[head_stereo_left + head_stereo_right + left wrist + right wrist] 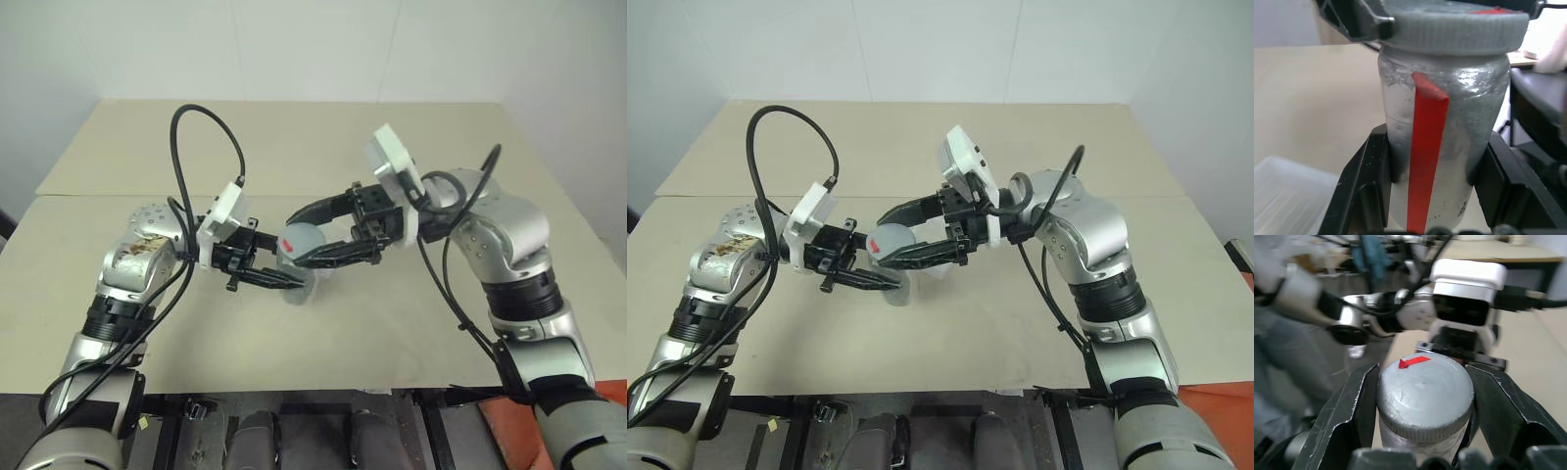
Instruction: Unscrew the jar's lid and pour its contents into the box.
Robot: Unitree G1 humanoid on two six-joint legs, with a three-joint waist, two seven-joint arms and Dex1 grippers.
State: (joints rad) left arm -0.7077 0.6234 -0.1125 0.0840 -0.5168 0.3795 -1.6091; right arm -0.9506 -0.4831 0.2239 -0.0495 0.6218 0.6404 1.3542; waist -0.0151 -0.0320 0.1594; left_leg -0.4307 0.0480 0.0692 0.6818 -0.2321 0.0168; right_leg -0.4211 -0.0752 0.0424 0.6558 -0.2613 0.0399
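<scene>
Jar sits pinched between the left gripper jaws; the right gripper clamps the lid, not yet off; pouring remains.

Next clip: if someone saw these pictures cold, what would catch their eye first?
The two arms meeting above the middle of the beige table. The left gripper is shut on the silvery jar with its red stripe, held off the table, while the right gripper clamps the grey lid, still on. The clear box lies below.
</scene>
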